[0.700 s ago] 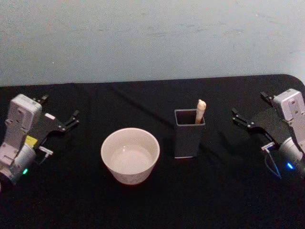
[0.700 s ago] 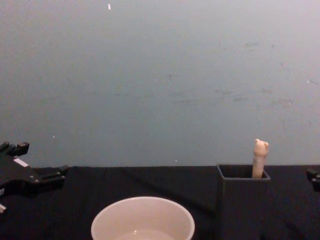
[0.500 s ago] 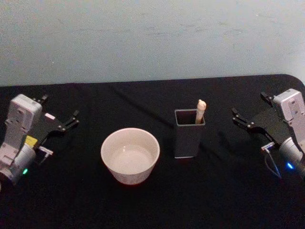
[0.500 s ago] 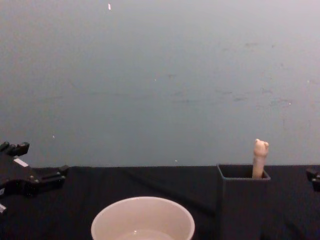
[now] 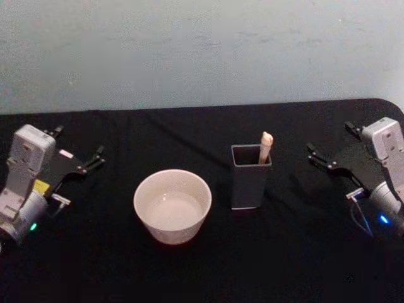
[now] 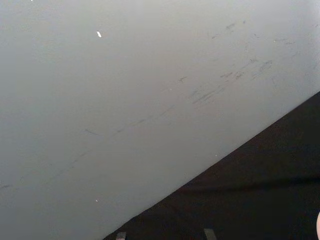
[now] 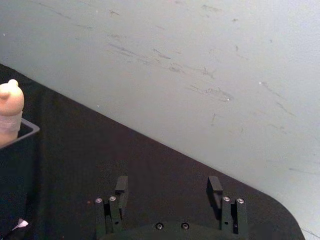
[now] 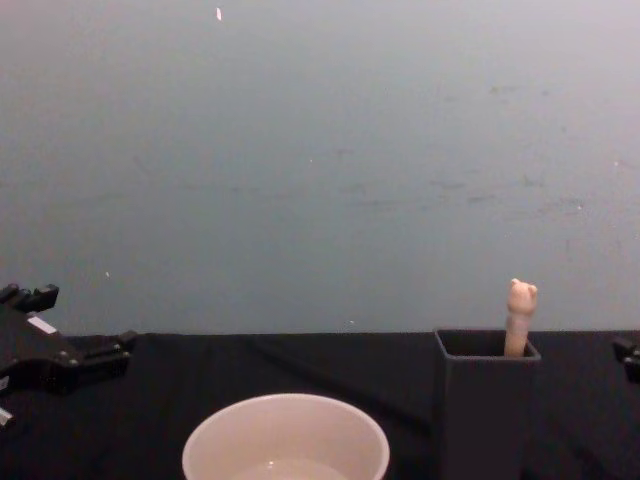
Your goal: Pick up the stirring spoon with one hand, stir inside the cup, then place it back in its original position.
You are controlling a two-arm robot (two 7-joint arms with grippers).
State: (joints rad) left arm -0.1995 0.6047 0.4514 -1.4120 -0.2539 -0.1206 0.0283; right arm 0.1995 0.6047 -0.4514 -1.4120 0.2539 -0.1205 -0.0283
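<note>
**Desk:** Right gripper, spread wide and empty, sits at the table's 3 o'clock edge. Where is the stirring spoon?

**Photographer:** Near, at its 9 o'clock. It stands almost upright in the dark holder, bear knob on top.

**Desk:** And the left gripper?

**Photographer:** At the 9 o'clock edge, likewise open and empty. It is well apart from the spoon, with the cup between. The right looks nearer, and the vertical handle likely calls for a grasp at the knob end.

A big grey wall has thin scratch marks on it. The black bench meets it on a slant.
</note>
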